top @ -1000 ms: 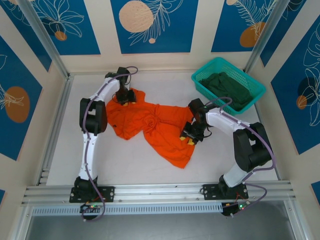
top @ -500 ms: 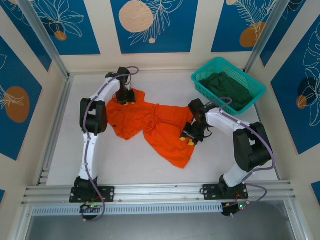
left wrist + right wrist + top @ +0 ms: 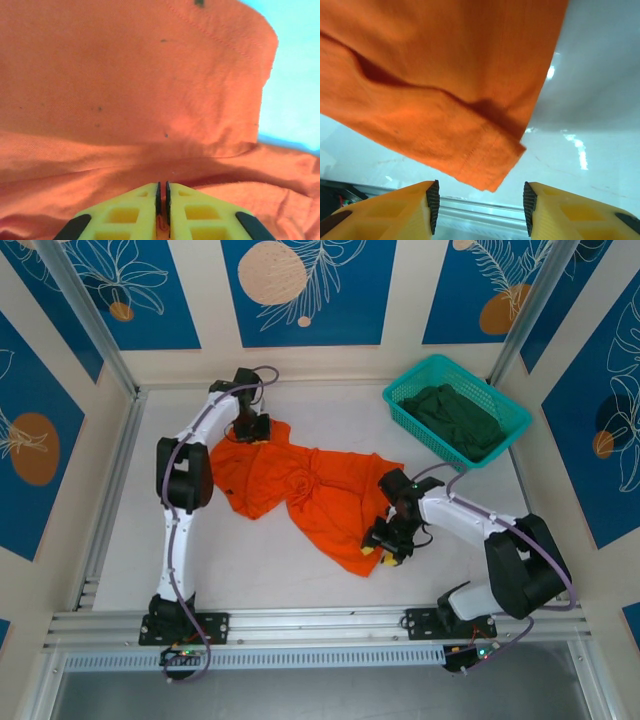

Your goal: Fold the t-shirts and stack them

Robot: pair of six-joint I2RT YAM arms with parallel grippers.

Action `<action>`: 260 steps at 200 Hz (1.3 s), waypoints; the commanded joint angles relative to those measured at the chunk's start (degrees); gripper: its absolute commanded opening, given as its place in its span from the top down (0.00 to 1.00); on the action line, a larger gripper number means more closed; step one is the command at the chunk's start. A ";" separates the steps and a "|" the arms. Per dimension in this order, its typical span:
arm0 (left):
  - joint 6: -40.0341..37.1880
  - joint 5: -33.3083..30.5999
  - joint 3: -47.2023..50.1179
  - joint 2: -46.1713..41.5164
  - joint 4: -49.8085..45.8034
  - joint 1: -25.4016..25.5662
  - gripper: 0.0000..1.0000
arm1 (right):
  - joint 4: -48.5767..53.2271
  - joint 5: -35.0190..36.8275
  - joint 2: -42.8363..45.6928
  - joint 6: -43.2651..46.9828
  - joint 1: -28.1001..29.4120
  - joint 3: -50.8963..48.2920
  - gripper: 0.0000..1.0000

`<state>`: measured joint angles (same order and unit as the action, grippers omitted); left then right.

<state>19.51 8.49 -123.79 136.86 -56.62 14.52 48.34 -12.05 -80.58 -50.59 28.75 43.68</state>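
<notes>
The bright orange cloth t-shirt (image 3: 320, 495) runs 10 to 4 o'clock: left gripper (image 3: 252, 430) pinches its 10 end; right gripper (image 3: 477, 200), jaws spread, is at the hem at 4 o'clock.

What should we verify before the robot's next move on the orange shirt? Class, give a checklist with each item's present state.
1. Left gripper clamped on the orange t-shirt: ok, jaws shut on cloth.
2. Right gripper gripping the hem corner: not ok, jaws open, corner unclamped at the gap.
3. Orange t-shirt lying flat: not ok, bunched in the middle.
4. Green t-shirt out of the way: ok, inside the teal basket.
5. Left grip holds a single layer: cannot tell.
</notes>
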 commanded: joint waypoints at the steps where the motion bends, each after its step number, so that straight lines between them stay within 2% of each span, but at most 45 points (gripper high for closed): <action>1: -0.35 0.54 1.09 -2.64 -1.12 0.86 0.93 | -0.79 -2.27 0.16 -2.91 2.18 -2.04 0.49; 16: -0.35 0.65 1.06 -2.74 -1.33 0.94 1.00 | -1.00 -0.30 0.09 -3.91 2.58 -2.22 0.51; 66: -0.11 -0.33 4.60 -7.57 -0.75 1.94 1.00 | -0.87 6.54 1.45 -5.91 0.24 -0.96 0.56; 106: 0.97 -1.20 14.20 -16.74 3.45 2.11 1.00 | -5.02 4.96 -1.57 -5.08 -0.88 -1.43 0.61; 151: 0.36 -0.93 16.66 -19.62 2.56 2.23 1.00 | -5.89 4.93 -4.41 -3.57 -0.85 -0.78 0.70; 177: 0.27 -0.67 17.78 -20.94 2.63 2.22 1.00 | -5.75 5.24 -4.20 -3.29 -0.73 -0.87 0.79; 205: 0.22 -0.67 18.41 -22.02 2.42 2.26 1.00 | -4.50 5.33 -2.45 -2.99 -0.69 -0.47 0.88; 260: 1.39 -2.56 19.37 -26.59 2.83 2.27 1.00 | 0.81 5.90 4.79 -0.83 -0.58 0.78 0.94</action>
<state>19.62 7.79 -104.95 115.59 -53.56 16.19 44.64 -6.22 -79.44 -52.90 28.01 42.65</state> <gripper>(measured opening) 0.039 0.082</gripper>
